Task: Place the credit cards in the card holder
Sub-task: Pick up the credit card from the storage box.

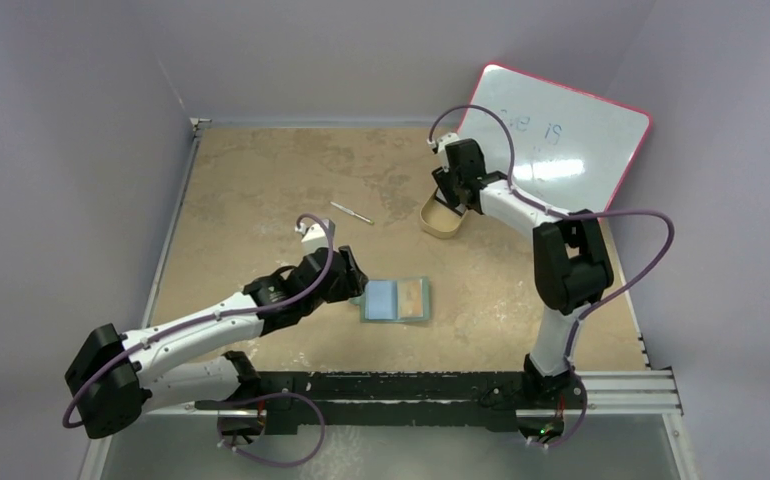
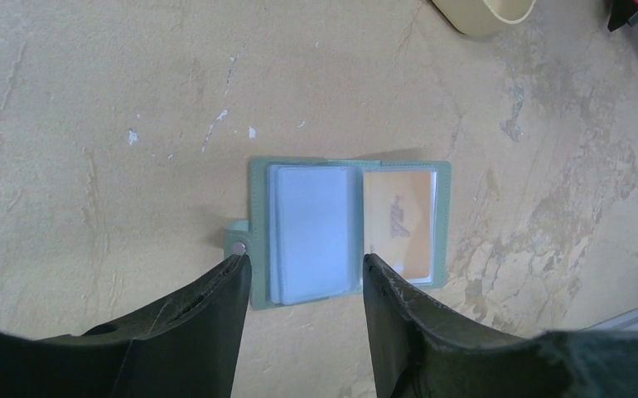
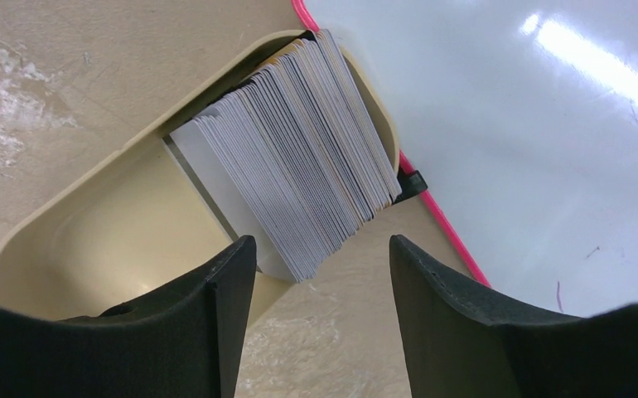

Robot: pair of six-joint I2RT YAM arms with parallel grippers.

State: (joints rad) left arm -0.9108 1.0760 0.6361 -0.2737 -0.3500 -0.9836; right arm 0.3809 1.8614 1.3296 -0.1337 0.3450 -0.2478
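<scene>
The card holder (image 1: 396, 299) lies open and flat on the table near the middle front. In the left wrist view it (image 2: 347, 231) shows pale blue pockets on its left half and an orange card behind the clear pocket on its right. My left gripper (image 2: 303, 261) is open and empty, well above the table; in the top view it (image 1: 357, 282) is at the holder's left side. The credit cards (image 3: 299, 149) stand as a leaning stack in the beige tray (image 3: 108, 240). My right gripper (image 3: 322, 242) is open and empty over the tray's edge, also in the top view (image 1: 448, 192).
The beige oval tray (image 1: 441, 221) sits at the back right next to the pink-edged whiteboard (image 1: 561, 135), which leans at the far right corner. A thin pen (image 1: 351, 212) lies on the table behind the holder. Metal rails run along the near edge.
</scene>
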